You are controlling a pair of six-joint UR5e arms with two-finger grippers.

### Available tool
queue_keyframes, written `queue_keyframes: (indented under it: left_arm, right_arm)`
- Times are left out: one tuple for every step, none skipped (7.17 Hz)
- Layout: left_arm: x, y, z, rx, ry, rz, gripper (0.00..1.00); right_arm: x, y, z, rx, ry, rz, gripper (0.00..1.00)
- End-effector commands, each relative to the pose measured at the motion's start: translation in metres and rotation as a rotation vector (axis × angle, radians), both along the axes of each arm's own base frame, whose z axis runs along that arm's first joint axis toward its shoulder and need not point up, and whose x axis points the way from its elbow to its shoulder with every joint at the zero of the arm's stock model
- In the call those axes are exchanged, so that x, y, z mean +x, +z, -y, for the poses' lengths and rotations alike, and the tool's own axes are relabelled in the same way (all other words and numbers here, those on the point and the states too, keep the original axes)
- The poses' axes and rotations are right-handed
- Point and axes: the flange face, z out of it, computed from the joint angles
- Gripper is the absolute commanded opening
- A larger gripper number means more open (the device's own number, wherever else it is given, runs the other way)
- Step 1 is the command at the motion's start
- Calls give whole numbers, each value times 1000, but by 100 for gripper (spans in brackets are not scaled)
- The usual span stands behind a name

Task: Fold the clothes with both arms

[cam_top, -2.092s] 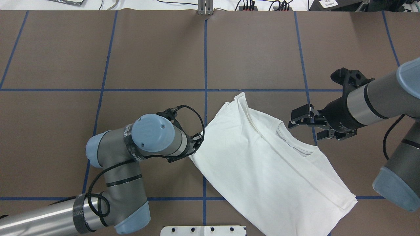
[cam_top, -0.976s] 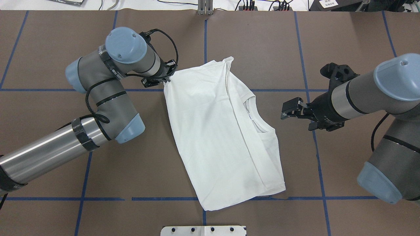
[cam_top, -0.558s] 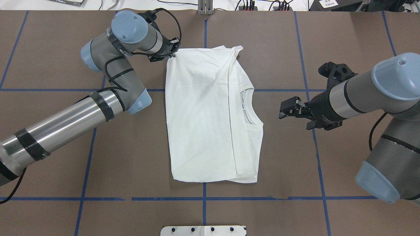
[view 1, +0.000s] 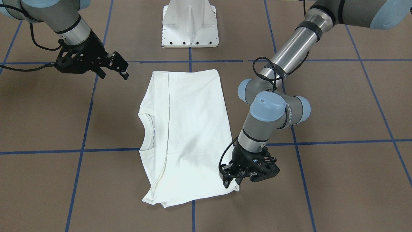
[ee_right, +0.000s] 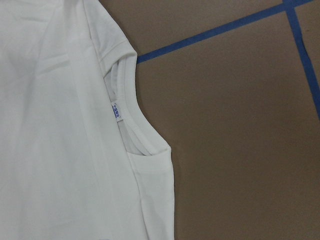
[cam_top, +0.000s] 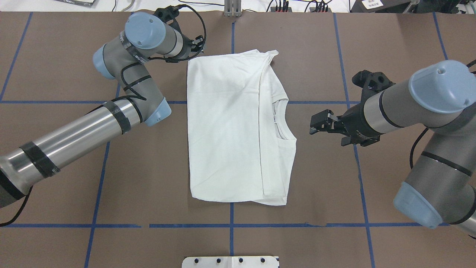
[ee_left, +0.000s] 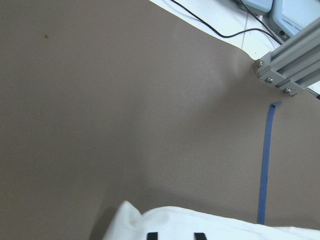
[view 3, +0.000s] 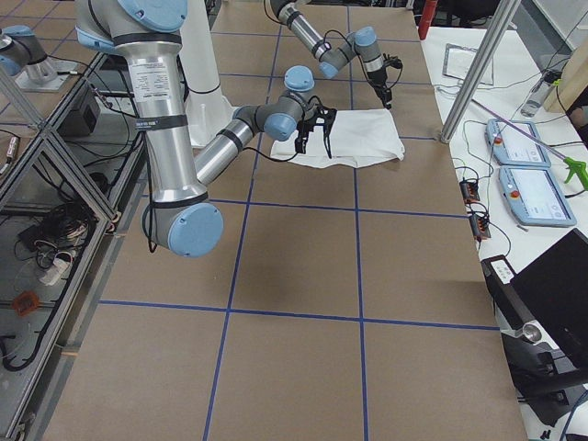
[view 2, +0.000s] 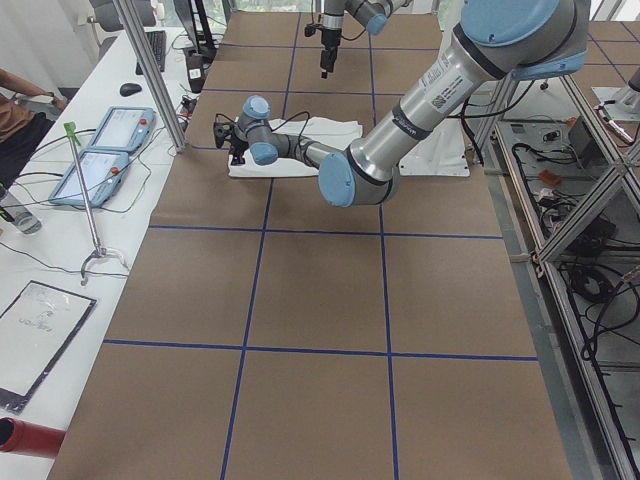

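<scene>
The white shirt (cam_top: 230, 126) is lying flat and folded lengthwise at the middle of the brown table (cam_top: 148, 167). Its neck opening is facing the right gripper (cam_top: 327, 137), which is hovering nearby with fingers spread, clear of the cloth. The left gripper (view 1: 232, 183) is standing over the shirt's far corner, fingertips slightly parted.

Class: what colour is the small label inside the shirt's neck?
The label is white with blue print; the right wrist-mounted view shows it best.
</scene>
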Motion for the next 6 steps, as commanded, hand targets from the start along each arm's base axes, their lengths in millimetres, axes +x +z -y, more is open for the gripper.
queue_keyframes:
  left_arm:
    - [-29, 17, -11, 2, 68, 0, 100]
    - [-50, 26, -38, -13, 97, -6, 100]
    - [-68, 28, -59, -29, 100, 6, 100]
    - [-84, 17, -78, -35, 102, 10, 100]
    - [-95, 7, -102, -45, 120, 14, 100]
    - [-107, -6, -125, -55, 156, -1, 100]
  right_arm:
    - [-19, 6, 8, 108, -53, -52, 100]
    - [-34, 6, 7, 155, -72, -75, 100]
    - [-56, 6, 1, 199, -87, -135, 100]
    - [-82, -7, 5, 212, -87, -209, 100]
    - [-107, -26, 18, 215, -97, -247, 100]
    - [-133, -33, 31, 215, -111, -268, 100]
